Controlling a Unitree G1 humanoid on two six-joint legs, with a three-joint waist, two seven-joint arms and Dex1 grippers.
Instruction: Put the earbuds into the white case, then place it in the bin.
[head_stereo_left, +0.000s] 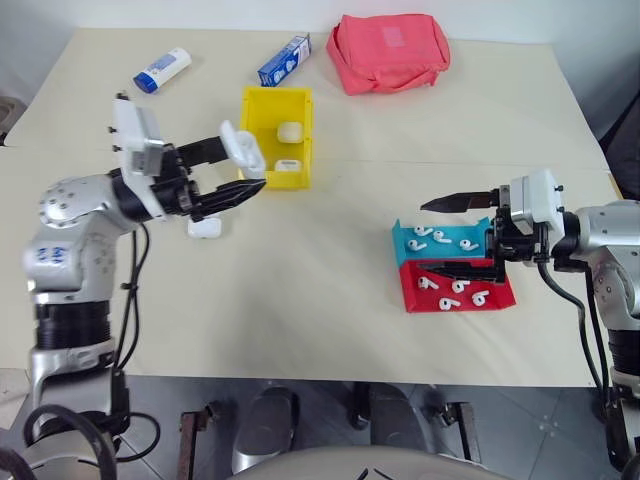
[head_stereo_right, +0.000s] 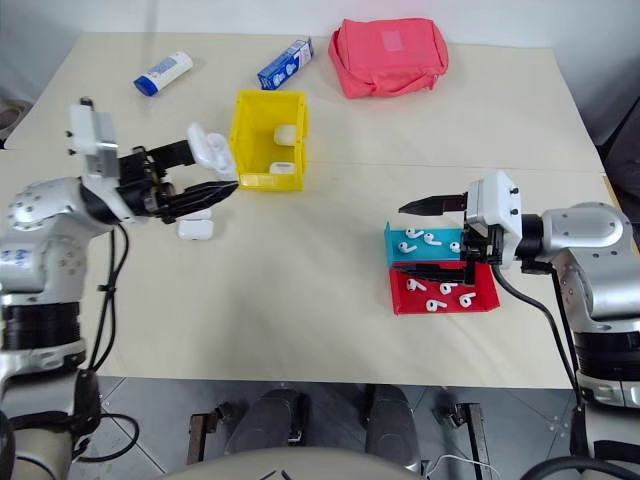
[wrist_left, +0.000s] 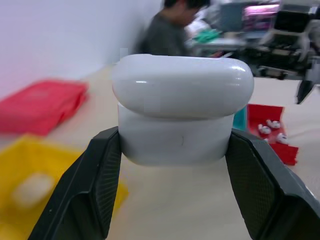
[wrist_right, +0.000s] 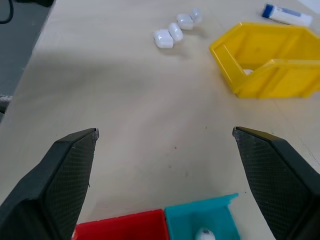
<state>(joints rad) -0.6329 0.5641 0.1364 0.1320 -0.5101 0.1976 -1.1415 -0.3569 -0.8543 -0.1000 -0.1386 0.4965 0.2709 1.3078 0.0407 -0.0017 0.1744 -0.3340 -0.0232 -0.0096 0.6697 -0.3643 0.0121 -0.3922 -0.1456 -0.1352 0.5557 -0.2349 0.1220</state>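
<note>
**Now: case gripped above the table, left of the bin**

Currently the white case (head_stereo_left: 243, 148) is clamped between the fingers of the left gripper (head_stereo_left: 240, 170) and held above the table (head_stereo_left: 300, 300), just left of the yellow bin (head_stereo_left: 262, 110). Further cases (head_stereo_left: 204, 227) lie on the table below it. The right gripper (head_stereo_left: 455, 235) is spread wide over the teal tray (head_stereo_left: 405, 240) and red tray (head_stereo_left: 500, 295), where the earbuds (head_stereo_left: 455, 287) lie.

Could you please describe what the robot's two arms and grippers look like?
Both arms are silver-grey metal with rounded joint housings and black collars, and loose black cables run along them. Each wrist carries a white boxy module. The left gripper and the right gripper each have two black, tapering fingers with finely textured inner pads.
</note>
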